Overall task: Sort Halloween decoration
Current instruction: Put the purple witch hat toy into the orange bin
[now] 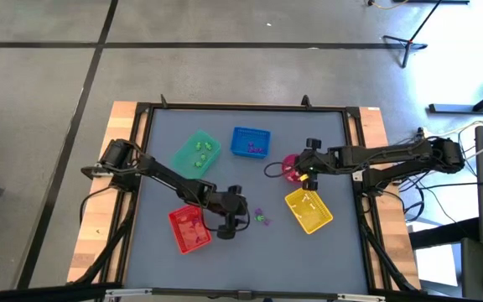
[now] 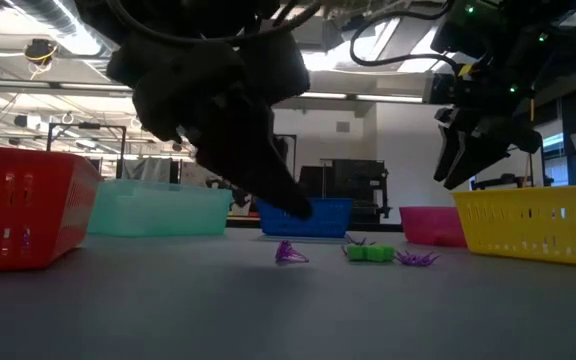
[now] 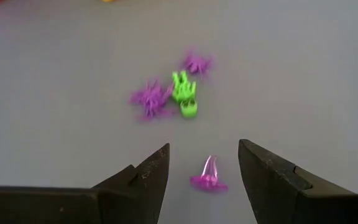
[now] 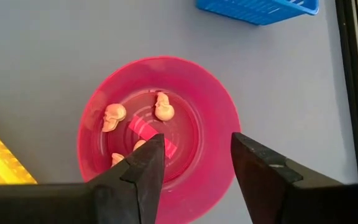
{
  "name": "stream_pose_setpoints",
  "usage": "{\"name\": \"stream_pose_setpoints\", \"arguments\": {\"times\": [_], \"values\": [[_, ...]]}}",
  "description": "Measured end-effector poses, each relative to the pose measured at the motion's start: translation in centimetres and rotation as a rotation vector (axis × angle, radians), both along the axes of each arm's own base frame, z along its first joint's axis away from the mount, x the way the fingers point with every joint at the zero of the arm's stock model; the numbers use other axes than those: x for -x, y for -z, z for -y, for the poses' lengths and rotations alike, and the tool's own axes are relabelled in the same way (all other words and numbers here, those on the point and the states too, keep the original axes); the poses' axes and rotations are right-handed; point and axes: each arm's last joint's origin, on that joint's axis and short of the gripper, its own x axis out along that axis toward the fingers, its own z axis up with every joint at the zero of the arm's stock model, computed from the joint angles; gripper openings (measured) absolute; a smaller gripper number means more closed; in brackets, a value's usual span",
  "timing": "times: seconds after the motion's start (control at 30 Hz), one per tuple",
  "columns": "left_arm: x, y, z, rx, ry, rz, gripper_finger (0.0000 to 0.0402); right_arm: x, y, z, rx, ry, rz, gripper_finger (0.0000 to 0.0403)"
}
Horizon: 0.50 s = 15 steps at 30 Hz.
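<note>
Your grey counter held four trays & a pink bowl w/ small skulls. Right tool hung open over that bowl. Left tool sat open, empty, straddling a purple trinket; green & purple ones lay just beyond.

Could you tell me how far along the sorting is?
Done: trinkets already lie in the green tray, blue tray and pink bowl, where skulls show. In hand: the open left gripper straddles a purple trinket; the right gripper hangs open over the bowl. Left: purple spiders and a green piece.
</note>
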Motion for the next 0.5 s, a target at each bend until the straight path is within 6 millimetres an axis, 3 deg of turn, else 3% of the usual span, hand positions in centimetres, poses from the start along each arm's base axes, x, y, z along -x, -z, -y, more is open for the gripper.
{"name": "stream_pose_setpoints", "arguments": {"times": [0.5], "values": [[0.6, 0.3, 1.4, 0.036, -0.103, -0.036, 0.0176, 0.0, 0.0, 0.0, 0.0, 0.0, 0.0, 0.0183]]}}
